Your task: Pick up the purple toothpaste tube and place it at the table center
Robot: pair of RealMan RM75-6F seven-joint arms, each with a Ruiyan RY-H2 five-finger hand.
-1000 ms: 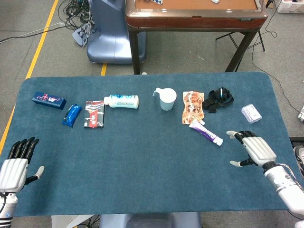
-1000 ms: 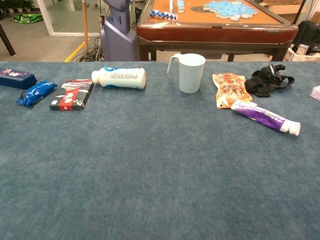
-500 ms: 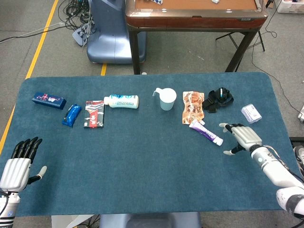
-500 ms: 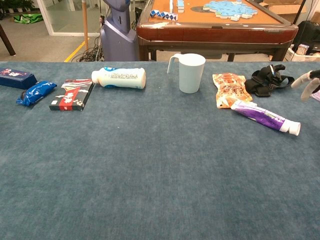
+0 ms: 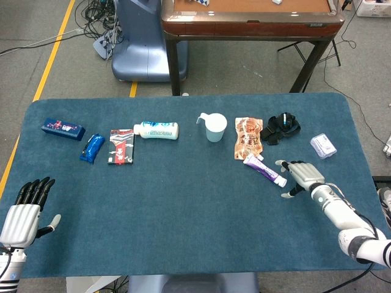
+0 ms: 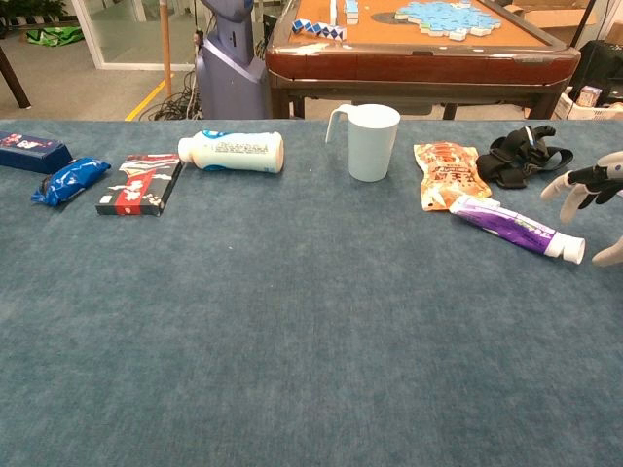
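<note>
The purple toothpaste tube lies flat on the blue felt-like table cover, right of centre, its flat crimped end tucked against the lower edge of an orange snack pouch and its white cap pointing toward the right hand. That hand hovers just beside the cap end, fingers spread wide and holding nothing; in the chest view its pale fingertips reach in from the right edge, apart from the cap.

At the far left, the left hand sits at the near table edge, dark fingers straight and together, thumb out, empty. Beyond it lie a dark blue rectangular box, then a crinkled, glossy blue packet, then a flat black-and-red box with white print too small to read. A white plastic bottle lies on its side with a teal-printed label; the writing cannot be made out. A smooth pale mug with a looped handle stands upright. Past the pouch is a bundle of black straps, and near the right edge a small clear-wrapped pack, possibly tissues, though it is too small to tell.
</note>
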